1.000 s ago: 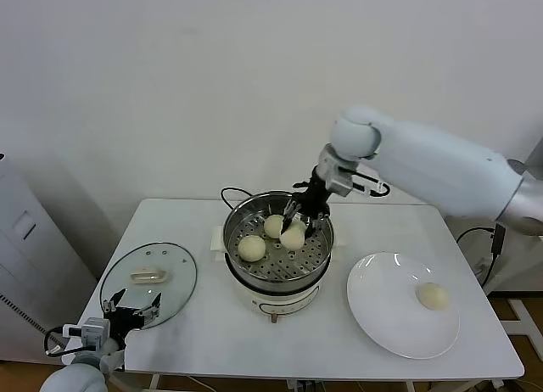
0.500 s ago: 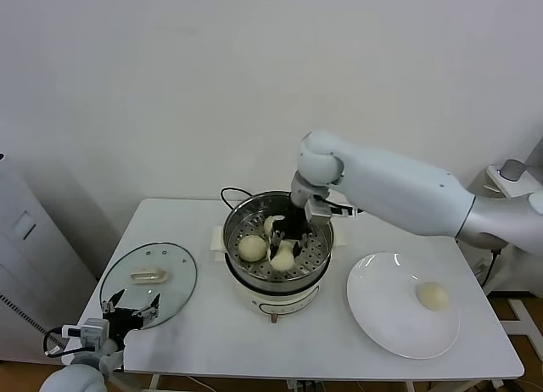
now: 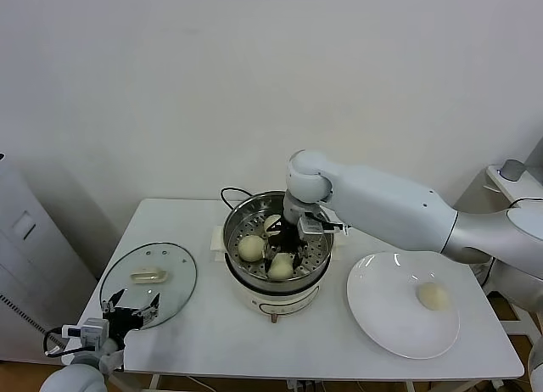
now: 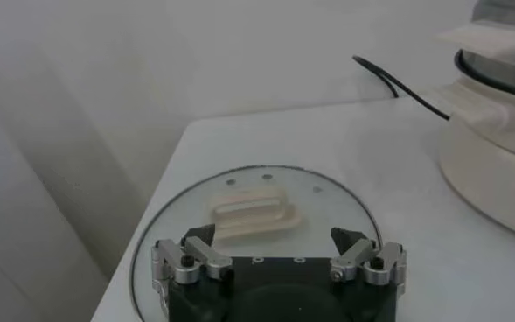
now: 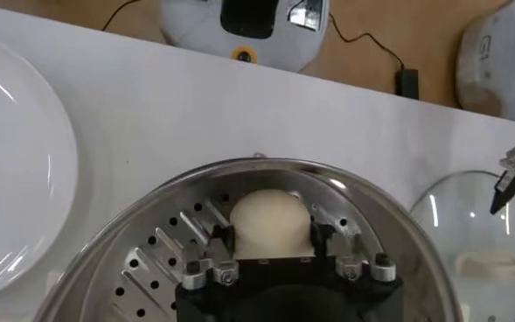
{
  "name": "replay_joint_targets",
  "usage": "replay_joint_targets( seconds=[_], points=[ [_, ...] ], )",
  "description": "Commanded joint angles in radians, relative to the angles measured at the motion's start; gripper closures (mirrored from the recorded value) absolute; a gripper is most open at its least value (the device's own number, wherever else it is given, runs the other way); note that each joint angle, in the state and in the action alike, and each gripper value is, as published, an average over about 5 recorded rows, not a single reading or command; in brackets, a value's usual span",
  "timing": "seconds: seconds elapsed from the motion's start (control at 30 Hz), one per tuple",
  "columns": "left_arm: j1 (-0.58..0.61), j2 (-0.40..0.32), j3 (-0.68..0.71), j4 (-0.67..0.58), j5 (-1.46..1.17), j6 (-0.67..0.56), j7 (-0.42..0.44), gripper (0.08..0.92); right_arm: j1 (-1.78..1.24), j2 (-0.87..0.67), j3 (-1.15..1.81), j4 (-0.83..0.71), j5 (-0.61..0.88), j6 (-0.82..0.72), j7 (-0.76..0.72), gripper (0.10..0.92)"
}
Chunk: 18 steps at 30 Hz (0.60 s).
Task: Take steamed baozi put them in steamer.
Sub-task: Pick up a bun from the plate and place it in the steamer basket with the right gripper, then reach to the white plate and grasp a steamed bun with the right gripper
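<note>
Right gripper (image 3: pixel 282 254) is lowered inside the steamer (image 3: pixel 237 218); in the right wrist view its fingers (image 5: pixel 221 238) are seen slightly apart beside a baozi (image 5: pixel 269 222) on the perforated floor. Another bun (image 3: pixel 250 247) sits left; one remains on the plate (image 3: pixel 382 320). Left gripper (image 4: pixel 279 254), spread wide, is parked over the glass lid (image 4: pixel 240 188).
</note>
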Motion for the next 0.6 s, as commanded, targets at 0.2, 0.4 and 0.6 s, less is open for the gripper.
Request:
replay_joint_targets(
  seconds=[0.2,0.4,0.6],
  points=[
    [0.005,0.001,-0.001,-0.001,0.000,0.000,0.000,0.177,0.037,-0.011,0.083,-0.049,-0.037,0.049,-0.004,0.207],
    [0.007,0.004,-0.007,-0.004,-0.002,0.000,-0.001,0.177,0.147,-0.074,0.134,-0.164,0.035,-0.005,-0.004,0.203],
    [0.012,0.004,-0.015,-0.009,-0.004,-0.001,-0.002,0.177,0.247,-0.186,0.074,-0.258,0.180,-0.200,-0.047,0.203]
  ],
)
